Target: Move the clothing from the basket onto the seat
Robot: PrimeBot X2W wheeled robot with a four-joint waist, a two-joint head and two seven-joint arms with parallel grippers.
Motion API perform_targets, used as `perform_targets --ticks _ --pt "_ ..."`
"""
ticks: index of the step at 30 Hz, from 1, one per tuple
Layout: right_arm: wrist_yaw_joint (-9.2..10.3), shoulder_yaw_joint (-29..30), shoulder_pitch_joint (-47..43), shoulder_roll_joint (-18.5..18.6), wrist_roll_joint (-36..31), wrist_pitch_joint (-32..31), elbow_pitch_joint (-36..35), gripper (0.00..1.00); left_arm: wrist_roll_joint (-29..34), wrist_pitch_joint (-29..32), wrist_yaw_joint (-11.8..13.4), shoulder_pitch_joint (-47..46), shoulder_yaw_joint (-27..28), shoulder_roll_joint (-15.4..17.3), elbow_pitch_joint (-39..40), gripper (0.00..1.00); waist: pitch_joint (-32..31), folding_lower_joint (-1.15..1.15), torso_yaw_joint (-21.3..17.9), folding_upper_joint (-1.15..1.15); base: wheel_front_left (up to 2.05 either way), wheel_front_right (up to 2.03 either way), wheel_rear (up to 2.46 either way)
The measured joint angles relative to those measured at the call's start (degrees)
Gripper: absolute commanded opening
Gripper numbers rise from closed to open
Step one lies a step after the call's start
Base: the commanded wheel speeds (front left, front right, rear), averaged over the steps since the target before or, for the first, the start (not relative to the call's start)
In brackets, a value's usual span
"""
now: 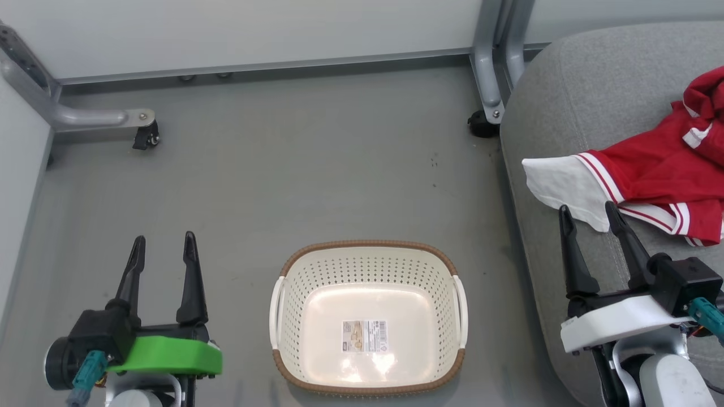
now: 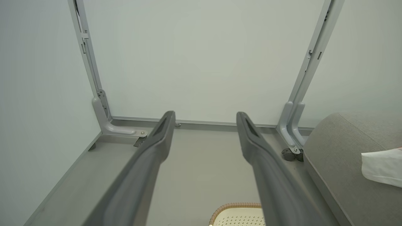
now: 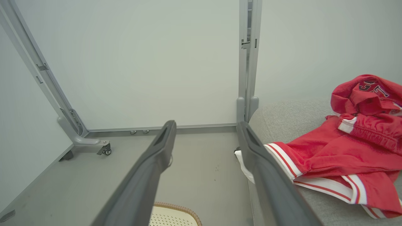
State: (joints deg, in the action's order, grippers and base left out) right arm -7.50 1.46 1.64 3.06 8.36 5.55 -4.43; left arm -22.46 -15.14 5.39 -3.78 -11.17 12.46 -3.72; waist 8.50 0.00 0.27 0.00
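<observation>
The clothing lies on the seat at the frame's right, spread left to right just above the right gripper, the nearer arm. The basket at bottom centre sits empty, and that gripper and the left gripper both stand open, holding nothing

The clothing, possibly two pieces, lies on the seat at right; the basket stands near, on the floor.

Grey floor; white panels; castored metal legs.
</observation>
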Motion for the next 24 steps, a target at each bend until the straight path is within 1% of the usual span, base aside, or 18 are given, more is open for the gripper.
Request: perform_targets --ticks 7,11,15,24 --pt "0.00 -0.03 -3.25 -0.13 -0.58 -1.21 -1.30 1.00 2.77 0.00 -2.15 3.86 1.85 -2.34 -0.29 1.00 -2.76 0.00 1.65 0.00 0.00 0.00 0.00" --pt "0.00 -0.25 -4.78 -0.16 -0.59 -1.78 -1.72 1.00 4.47 0.00 -3.16 5.11 2.42 -2.86 -0.99 1.00 -4.23 0.00 1.94 0.00 0.00 0.00 0.00" --pt "0.00 -0.08 -6.19 -0.20 -0.62 -2.13 -1.89 1.00 5.56 0.00 -4.33 6.14 2.47 -3.27 -1.99 1.00 -5.48 0.00 1.82 0.00 0.00 0.00 0.00" --pt "0.00 -0.27 -8.66 -0.22 0.56 -2.52 -2.08 1.00 7.05 0.00 -5.60 7.76 3.32 -4.30 -3.56 1.00 -7.37 0.00 0.95 0.00 0.00 0.00 0.00"
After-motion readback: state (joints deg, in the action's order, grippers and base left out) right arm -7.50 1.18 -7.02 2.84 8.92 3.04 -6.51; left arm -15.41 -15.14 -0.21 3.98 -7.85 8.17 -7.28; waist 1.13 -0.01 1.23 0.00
